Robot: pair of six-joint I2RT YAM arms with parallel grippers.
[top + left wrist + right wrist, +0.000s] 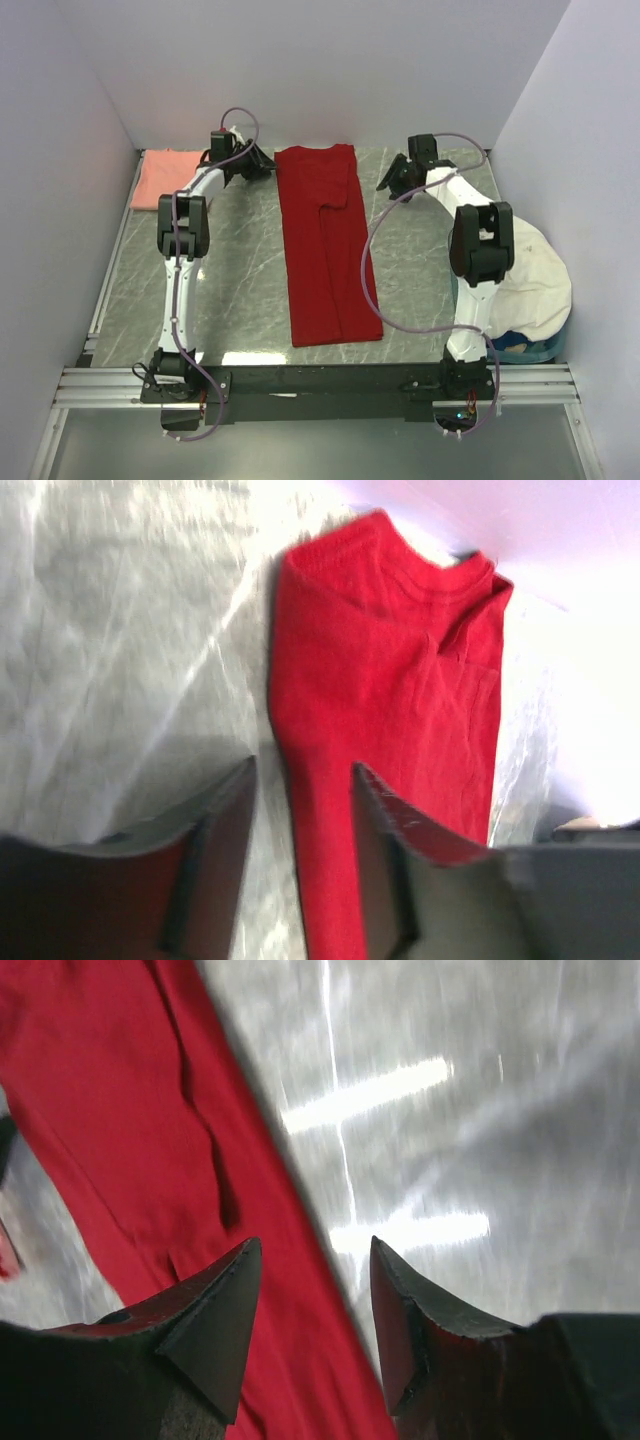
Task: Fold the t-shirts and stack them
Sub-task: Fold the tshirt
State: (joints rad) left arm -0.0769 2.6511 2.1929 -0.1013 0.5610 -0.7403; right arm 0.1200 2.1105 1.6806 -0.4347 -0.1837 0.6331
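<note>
Lengthwise on the grey marbled table [240,270] lies a folded deep red cloth t-shirt [328,245]; left gripper [265,161] and right gripper [391,180] flank its far end, jaws apart, empty.

Grey marbled counter [240,270]: red t-shirt [325,240] flat mid-counter, folded lengthwise. Pink t-shirt [165,178] well left of red one, at far edge.

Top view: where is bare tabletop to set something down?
Bare marble lies between the left arm and the red t-shirt, and between that shirt and the right arm. Crowded: salmon-pink t-shirt in the far-left corner, white cloth bundle at the right edge.
</note>
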